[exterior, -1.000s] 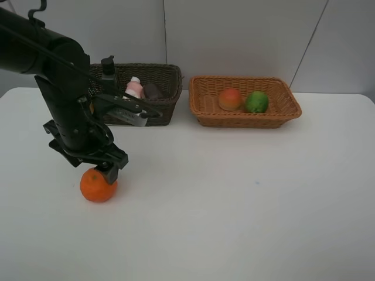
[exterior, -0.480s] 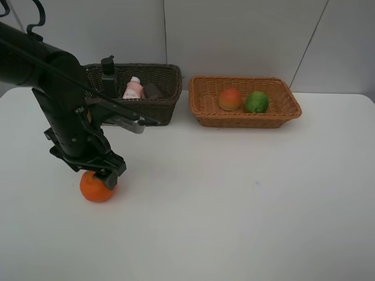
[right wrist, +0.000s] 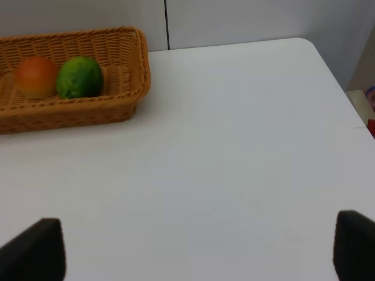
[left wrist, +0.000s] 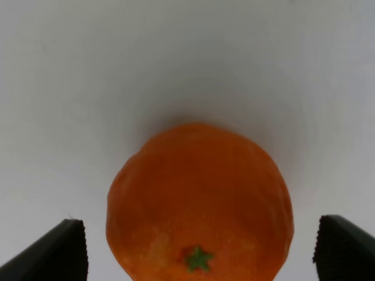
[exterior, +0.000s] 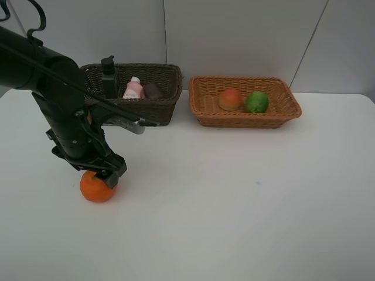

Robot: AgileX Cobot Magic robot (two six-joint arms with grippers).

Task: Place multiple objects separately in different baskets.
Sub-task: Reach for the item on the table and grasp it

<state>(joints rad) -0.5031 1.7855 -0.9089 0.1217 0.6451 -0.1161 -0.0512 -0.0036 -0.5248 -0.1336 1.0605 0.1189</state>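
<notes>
An orange [exterior: 96, 188] lies on the white table at the front left. My left gripper [exterior: 101, 175] hangs right over it, open, its fingertips [left wrist: 63, 253] on either side of the orange [left wrist: 199, 199] without pressing it. The dark brown basket [exterior: 158, 109] at the back holds a pink bottle [exterior: 134, 88], a dark green bottle [exterior: 108, 73] and a purplish cup [exterior: 153, 90]. In the light tan basket [exterior: 246, 122] sit a peach-like fruit [exterior: 230, 99] and a green lime [exterior: 256, 101]. My right gripper [right wrist: 193, 249] is open over bare table, holding nothing; the exterior view does not show it.
The left arm [exterior: 55, 99] stands in front of the dark basket's left end. In the right wrist view the tan basket [right wrist: 70, 111] with peach [right wrist: 36, 76] and lime [right wrist: 79, 77] is far off. The table's rounded corner [right wrist: 307, 44] shows there too.
My left gripper has come down around the orange's top. The orange and the basket contents have not moved.
</notes>
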